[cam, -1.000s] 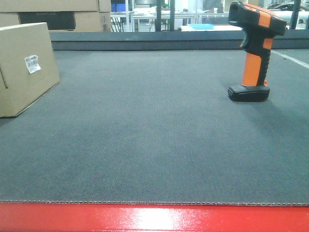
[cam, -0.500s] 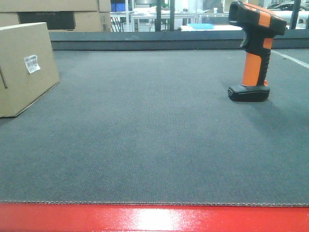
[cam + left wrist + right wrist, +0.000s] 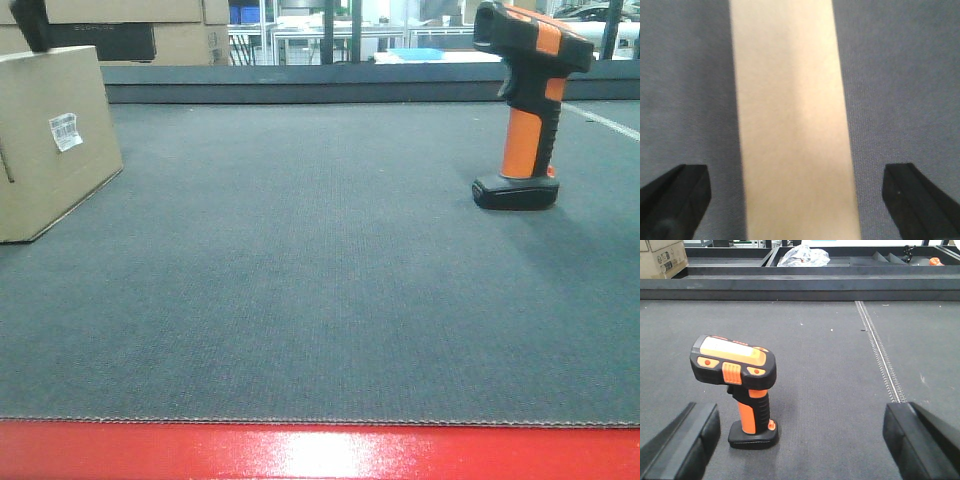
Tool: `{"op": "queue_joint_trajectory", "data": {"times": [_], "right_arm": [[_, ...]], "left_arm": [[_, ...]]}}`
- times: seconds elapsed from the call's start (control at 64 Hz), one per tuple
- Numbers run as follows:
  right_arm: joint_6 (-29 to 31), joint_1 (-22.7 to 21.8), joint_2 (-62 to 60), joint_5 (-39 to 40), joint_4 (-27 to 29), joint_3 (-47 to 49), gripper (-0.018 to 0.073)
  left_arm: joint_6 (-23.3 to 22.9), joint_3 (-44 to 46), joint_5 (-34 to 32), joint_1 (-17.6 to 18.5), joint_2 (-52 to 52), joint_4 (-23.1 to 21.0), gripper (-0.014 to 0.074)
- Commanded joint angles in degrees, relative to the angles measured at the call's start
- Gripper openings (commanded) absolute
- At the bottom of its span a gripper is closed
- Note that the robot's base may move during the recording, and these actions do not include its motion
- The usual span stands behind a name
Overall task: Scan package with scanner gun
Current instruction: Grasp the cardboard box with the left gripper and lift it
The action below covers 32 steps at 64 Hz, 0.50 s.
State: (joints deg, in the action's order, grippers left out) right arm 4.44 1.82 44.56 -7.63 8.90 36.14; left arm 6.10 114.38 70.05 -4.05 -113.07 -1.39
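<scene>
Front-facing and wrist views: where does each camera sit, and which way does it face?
Front-facing: low at the red table edge, looking across at the package and scanner gun; only a dark tip shows top left.
Left wrist: above, looking down on the package, straddled by the open left gripper.
Right wrist: low, behind the open right gripper, facing the scanner gun.
Shared: front-facing and right wrist show the scanner gun; front-facing and left wrist, the package.

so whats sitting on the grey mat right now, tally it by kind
cardboard box: 1
scanner gun: 1
total: 2
</scene>
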Motion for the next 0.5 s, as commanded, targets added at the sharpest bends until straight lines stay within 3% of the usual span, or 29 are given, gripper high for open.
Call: {"op": "queue_joint_trajectory", "data": {"times": [0.0,0.219,0.297,0.344,0.484], "right_arm": [[0.11,0.14,0.42,1.64,-0.02,0.45,0.0570],[0.11,0.14,0.57,1.99,-0.02,0.45,0.0570],[0.11,0.14,0.57,1.99,-0.02,0.45,0.0570],[0.11,0.14,0.57,1.99,-0.02,0.45,0.0570],[0.11,0.14,0.57,1.99,-0.02,0.45,0.0570]], "left_arm": [[0.31,0.67,-0.39,0.39,-1.58,-1.44,0.0601],[0.31,0.67,-0.09,0.39,-3.69,-1.47,0.0597],[0.31,0.67,-0.09,0.39,-3.69,-1.47,0.0551],[0.31,0.67,-0.24,0.39,-3.44,-1.47,0.0479],[0.31,0.89,-0.48,0.39,-3.10,-1.33,0.0135]]}}
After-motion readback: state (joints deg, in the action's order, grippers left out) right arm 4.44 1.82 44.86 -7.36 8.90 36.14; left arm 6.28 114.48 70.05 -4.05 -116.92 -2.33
